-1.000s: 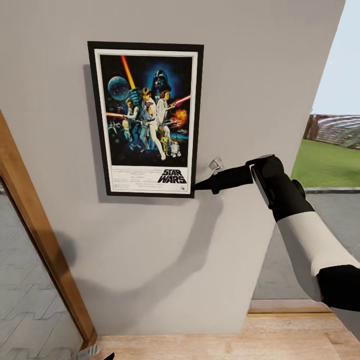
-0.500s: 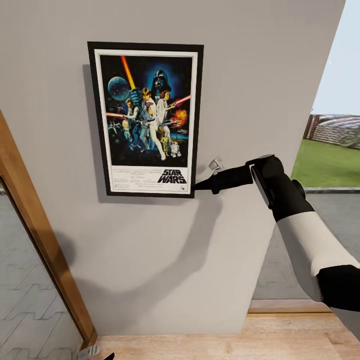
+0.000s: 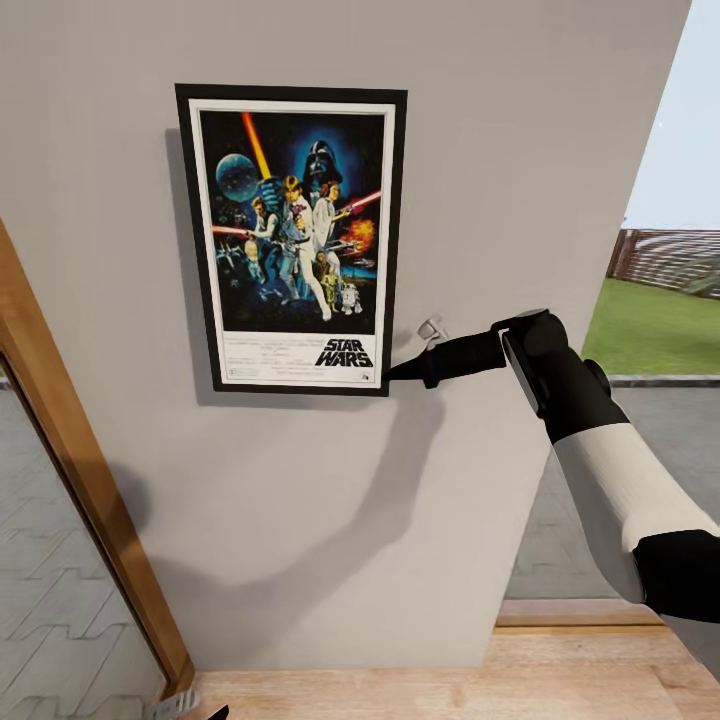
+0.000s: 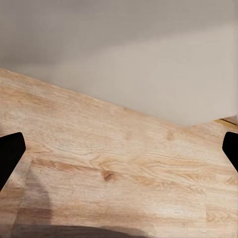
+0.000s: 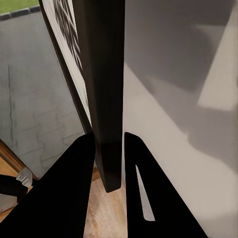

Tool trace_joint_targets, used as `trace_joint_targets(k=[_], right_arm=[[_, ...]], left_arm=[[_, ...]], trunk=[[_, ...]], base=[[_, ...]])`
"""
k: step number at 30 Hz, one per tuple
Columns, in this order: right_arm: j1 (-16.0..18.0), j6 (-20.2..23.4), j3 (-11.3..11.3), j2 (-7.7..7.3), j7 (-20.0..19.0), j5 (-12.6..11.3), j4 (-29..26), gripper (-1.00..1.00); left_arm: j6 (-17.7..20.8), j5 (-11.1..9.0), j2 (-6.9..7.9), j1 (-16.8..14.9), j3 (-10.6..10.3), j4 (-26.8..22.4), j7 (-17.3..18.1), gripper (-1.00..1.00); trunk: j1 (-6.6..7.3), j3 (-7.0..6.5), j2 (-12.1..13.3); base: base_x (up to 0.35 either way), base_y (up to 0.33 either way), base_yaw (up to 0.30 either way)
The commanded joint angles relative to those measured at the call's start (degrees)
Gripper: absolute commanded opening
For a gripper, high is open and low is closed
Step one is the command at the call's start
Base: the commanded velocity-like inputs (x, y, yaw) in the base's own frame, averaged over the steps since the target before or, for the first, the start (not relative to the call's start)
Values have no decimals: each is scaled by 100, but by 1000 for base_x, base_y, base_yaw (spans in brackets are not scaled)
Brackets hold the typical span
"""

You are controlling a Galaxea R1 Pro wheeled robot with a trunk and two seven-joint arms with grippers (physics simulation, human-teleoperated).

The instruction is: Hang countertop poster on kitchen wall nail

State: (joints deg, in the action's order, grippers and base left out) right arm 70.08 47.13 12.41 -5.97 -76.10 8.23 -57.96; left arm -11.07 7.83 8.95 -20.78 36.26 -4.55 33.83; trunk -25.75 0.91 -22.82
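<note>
Right gripper (image 3: 392, 374) clamped on the lower right corner of the poster (image 3: 291, 238), one finger (image 5: 69, 193) on each side of the thin black frame edge, as seen from the right wrist. Right arm reaching in from the right, roughly level, toward that corner. Poster just off the light grey wall (image 3: 520, 150), upright, long axis vertical, top edge level, lying up and to the left of the clamping fingers. No nail head to be made out; presumably hidden behind the frame if the poster is already hooked, but impossible to confirm. Left gripper (image 4: 119, 153) spread wide, holding nothing, dark fingertips (image 4: 10, 153) at the two sides of its own wrist view, pointed down at the wooden floor (image 4: 114, 168) near the foot of the wall and well apart from the poster. Right hand clearly the only one placed to act. Judging by the square hang, likely next: parting the fingers and drawing back along the arm's line to the right, away from the frame edge, without dragging the corner sideways or tipping the poster off its support. Wooden door frame (image 3: 70, 480) off to the left, grass and paving outside to the right.
</note>
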Motion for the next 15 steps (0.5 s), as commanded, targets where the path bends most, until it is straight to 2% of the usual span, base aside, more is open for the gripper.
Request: trace_joint_targets(k=[1, 15], right_arm=[[6, 51, 0, -1, -45, 38, -5, -100], [-1, 51, -1, -1, -45, 47, 3, -100]], left_arm=[[-36, 61, 1, -5, 43, 6, 10, 100], [-36, 61, 1, -3, 44, 6, 10, 100]], trunk=[[-3, 10, -10], [-3, 10, -10]], base=[[0, 0, 0], [32, 0, 0]])
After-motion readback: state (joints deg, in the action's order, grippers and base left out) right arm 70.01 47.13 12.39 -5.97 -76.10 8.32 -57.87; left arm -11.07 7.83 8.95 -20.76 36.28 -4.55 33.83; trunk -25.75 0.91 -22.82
